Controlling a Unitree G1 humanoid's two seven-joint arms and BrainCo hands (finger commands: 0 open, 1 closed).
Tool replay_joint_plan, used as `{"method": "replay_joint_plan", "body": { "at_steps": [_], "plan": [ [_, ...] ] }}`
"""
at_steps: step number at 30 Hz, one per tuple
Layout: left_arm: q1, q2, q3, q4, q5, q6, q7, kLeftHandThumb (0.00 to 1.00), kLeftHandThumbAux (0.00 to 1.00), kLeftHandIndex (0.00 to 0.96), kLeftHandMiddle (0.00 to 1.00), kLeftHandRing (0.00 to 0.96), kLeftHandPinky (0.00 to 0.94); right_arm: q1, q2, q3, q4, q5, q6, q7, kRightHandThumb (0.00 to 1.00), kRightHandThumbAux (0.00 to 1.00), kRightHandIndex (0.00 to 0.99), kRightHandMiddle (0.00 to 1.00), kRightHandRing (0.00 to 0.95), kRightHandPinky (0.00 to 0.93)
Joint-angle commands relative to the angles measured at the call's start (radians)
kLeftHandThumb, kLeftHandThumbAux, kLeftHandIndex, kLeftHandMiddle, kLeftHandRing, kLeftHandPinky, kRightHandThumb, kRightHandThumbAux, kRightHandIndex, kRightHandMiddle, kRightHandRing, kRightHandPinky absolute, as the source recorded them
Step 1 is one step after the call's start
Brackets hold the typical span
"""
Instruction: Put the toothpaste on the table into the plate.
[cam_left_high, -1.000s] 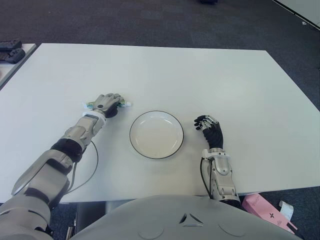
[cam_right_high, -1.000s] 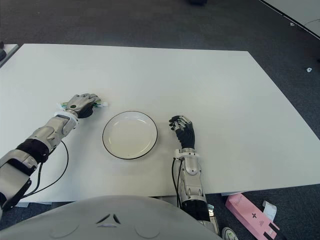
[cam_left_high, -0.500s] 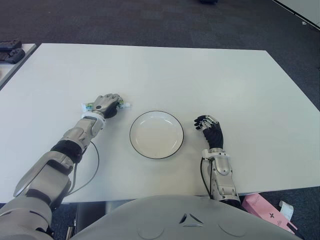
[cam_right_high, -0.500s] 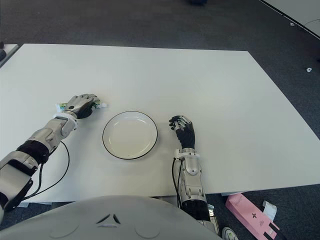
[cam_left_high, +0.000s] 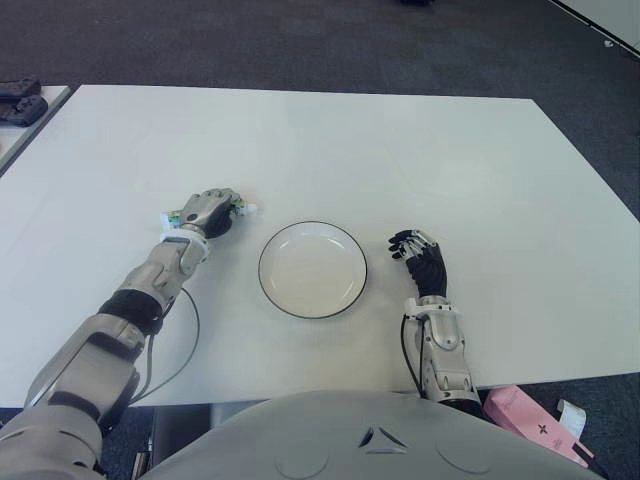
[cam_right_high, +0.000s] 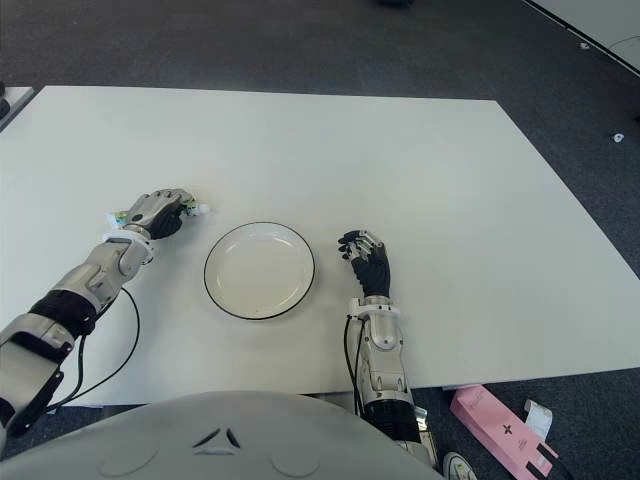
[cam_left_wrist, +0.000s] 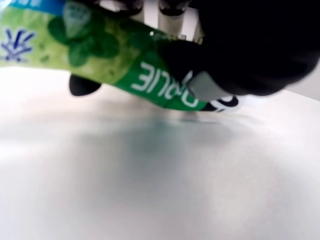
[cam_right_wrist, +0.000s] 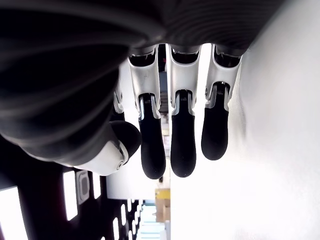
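The left hand (cam_left_high: 207, 211) is clamped over the green toothpaste (cam_left_wrist: 125, 65), tube just above the bench (cam_left_high: 400, 150), its ends poking out either side of the fist. The plate (cam_left_high: 312, 269) sits near, to this hand's right. The right hand (cam_left_high: 420, 262), fingers relaxed and empty, shows beyond the plate. The soft tube could slip or swing during the carry, clip the rim and land outside.

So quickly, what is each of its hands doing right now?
Left hand: closed on the toothpaste, left of the plate.
Right hand: open, empty, right of the plate.
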Motion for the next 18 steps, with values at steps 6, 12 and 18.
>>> {"method": "replay_joint_plan", "body": {
  "at_steps": [6, 12, 18],
  "plan": [
    [0.145, 0.035, 0.085, -0.285, -0.022, 0.142, -0.123, 0.850, 0.670, 0.394, 0.537, 0.853, 0.832, 0.024, 0.002, 0.000, 0.032, 0.000, 0.052, -0.003, 0.710, 0.731, 0.430, 0.501, 0.499, 0.510],
    [0.189, 0.036, 0.136, -0.429, -0.018, 0.192, -0.149, 0.850, 0.670, 0.394, 0.540, 0.863, 0.836, 0.024, 0.004, 0.002, 0.034, -0.001, 0.050, -0.006, 0.710, 0.731, 0.430, 0.497, 0.491, 0.488],
    [0.227, 0.034, 0.178, -0.539, 0.019, 0.194, -0.091, 0.849, 0.671, 0.393, 0.539, 0.868, 0.835, 0.022, 0.004, 0.004, 0.038, -0.002, 0.048, -0.007, 0.710, 0.731, 0.430, 0.495, 0.489, 0.494]
  ]
}}
